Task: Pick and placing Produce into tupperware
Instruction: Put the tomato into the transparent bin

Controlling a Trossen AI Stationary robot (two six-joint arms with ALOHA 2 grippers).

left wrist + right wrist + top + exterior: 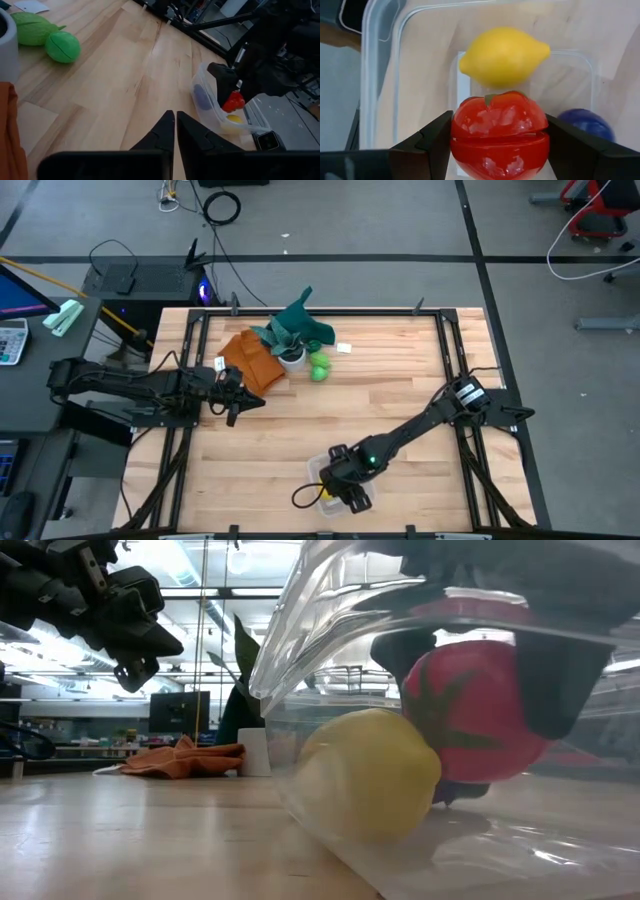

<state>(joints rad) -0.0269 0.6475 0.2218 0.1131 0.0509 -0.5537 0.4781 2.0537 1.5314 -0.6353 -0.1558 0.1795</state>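
Observation:
The clear tupperware [380, 75] sits near the table's front edge [322, 470]. A yellow lemon [504, 56] and a purple piece [585, 124] lie on its floor. My right gripper [497, 131] reaches down into it, shut on a red tomato [500, 117]. Two green pieces [62, 46] [32, 29] lie on the wood at the far middle [318, 367], beside a white pot. My left gripper [175, 131] hovers shut and empty at the table's left [232, 395]. My right gripper pinches the tomato's two opposite sides [462, 135] between its fingers, across its widest part. The fingers [550, 690] come from above, slanting down into the tupperware. The tomato hangs just above the container's floor, its green stem end [430, 705] turned sideways toward the lemon [370, 775].
An orange-brown cloth [250, 360] and a white pot with teal leaves [292, 340] sit at the far middle-left. A small white card [344, 347] lies beyond the green pieces. Bare wood spans the table's middle between the two arms.

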